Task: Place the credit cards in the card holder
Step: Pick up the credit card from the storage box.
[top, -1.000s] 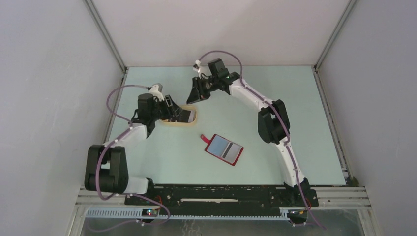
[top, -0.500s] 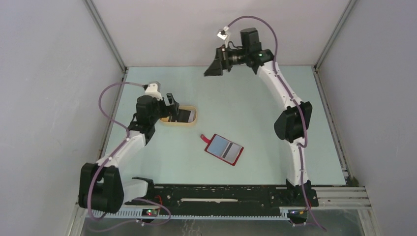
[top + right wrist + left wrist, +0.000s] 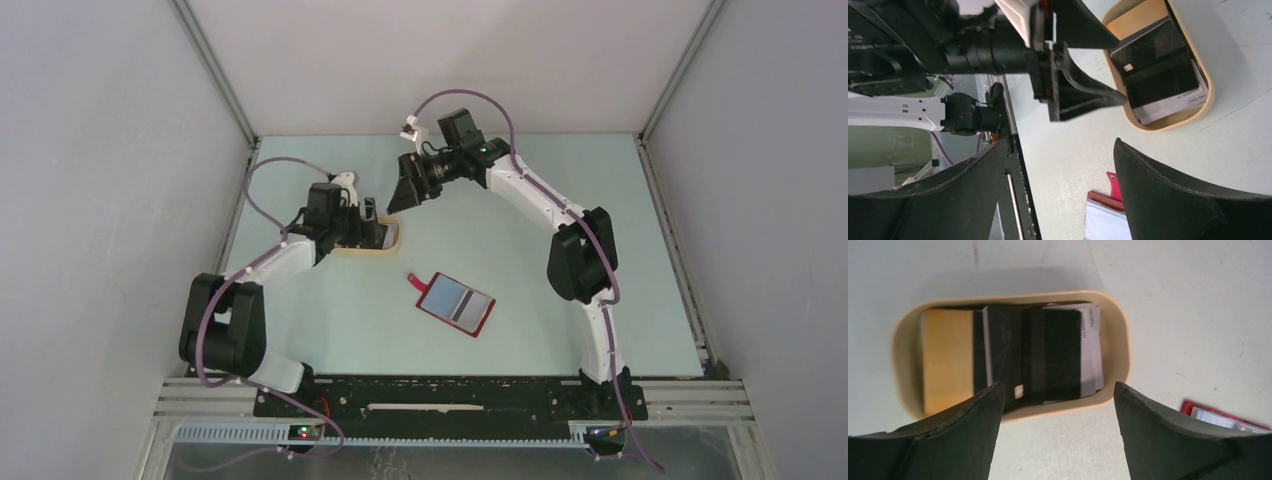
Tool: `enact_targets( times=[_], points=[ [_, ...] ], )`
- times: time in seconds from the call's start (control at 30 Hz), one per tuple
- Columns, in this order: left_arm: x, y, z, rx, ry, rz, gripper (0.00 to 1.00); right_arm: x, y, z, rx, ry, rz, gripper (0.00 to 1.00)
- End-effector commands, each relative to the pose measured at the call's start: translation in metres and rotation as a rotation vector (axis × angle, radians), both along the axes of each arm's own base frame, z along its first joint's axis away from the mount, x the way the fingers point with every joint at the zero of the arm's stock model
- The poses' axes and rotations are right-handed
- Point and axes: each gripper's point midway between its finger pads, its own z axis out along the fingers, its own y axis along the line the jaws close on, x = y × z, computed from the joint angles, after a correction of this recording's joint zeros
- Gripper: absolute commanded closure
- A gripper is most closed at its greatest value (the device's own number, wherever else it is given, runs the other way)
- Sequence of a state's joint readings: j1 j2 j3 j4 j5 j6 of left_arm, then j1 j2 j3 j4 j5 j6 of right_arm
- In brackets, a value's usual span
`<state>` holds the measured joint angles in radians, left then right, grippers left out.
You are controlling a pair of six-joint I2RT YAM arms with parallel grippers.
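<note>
Left wrist view has the left end effector [image 3: 1058, 390] with its fingers spread wide and nothing between them, hanging directly over the tan dish [image 3: 1120, 340]. The credit cards [image 3: 1038, 355] lie stacked and overlapping inside it: an orange-yellow one at one end, dark ones across the middle, a pale one at the other end. None is lifted or touched.

The right end effector [image 3: 1060, 145] is likewise apart and empty. Its own camera looks down past the left fingers onto the same dish.

Outward from there, the overhead view shows what has changed. Half a second ago the right arm was raised high toward the back wall; it has now swung back down to the far side of the dish. The left arm has pushed forward, so its fingers sit squarely above the cards rather than at the dish's left end.

The card holder [image 3: 455, 305] has not moved; it lies open mid-bench [image 3: 400, 330], well apart from the dish, pale pockets up.

My read is that no card has yet been transferred and a first pick is being lined up. With both arms crowding one small dish, a clash looks like the main risk.
</note>
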<state>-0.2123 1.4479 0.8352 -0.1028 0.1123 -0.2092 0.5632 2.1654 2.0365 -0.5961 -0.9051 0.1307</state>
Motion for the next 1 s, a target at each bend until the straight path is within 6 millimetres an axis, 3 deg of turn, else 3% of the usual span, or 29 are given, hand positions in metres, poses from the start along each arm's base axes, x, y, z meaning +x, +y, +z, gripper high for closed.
enact_targets(
  times=[0.0, 0.17, 0.37, 0.53, 0.57, 0.67, 0.8, 0.97],
  points=[
    [0.015, -0.027, 0.005, 0.046, 0.005, -0.055, 0.15, 0.025, -0.005, 0.016, 0.032, -0.007, -0.082, 0.13],
    [0.025, -0.02, -0.007, 0.218, 0.044, 0.048, 0.14, 0.027, -0.015, 0.019, 0.046, 0.006, -0.1, 0.14],
    [0.034, -0.026, -0.016, 0.249, 0.065, 0.034, 0.15, 0.029, -0.022, 0.019, 0.058, 0.025, -0.107, 0.14],
    [0.03, -0.04, -0.03, 0.256, 0.109, -0.017, 0.13, 0.03, -0.023, 0.017, 0.062, 0.035, -0.108, 0.14],
    [0.028, -0.042, -0.033, 0.27, 0.117, -0.021, 0.03, 0.03, -0.023, 0.018, 0.064, 0.039, -0.107, 0.14],
    [0.026, -0.044, -0.044, 0.298, 0.141, -0.016, 0.0, 0.029, -0.023, 0.016, 0.068, 0.049, -0.103, 0.14],
    [0.027, -0.029, -0.052, 0.394, 0.155, 0.064, 0.0, 0.027, -0.022, 0.016, 0.073, 0.055, -0.1, 0.15],
    [0.021, -0.017, -0.063, 0.454, 0.176, 0.092, 0.18, 0.025, -0.021, 0.014, 0.078, 0.067, -0.092, 0.14]
  ],
)
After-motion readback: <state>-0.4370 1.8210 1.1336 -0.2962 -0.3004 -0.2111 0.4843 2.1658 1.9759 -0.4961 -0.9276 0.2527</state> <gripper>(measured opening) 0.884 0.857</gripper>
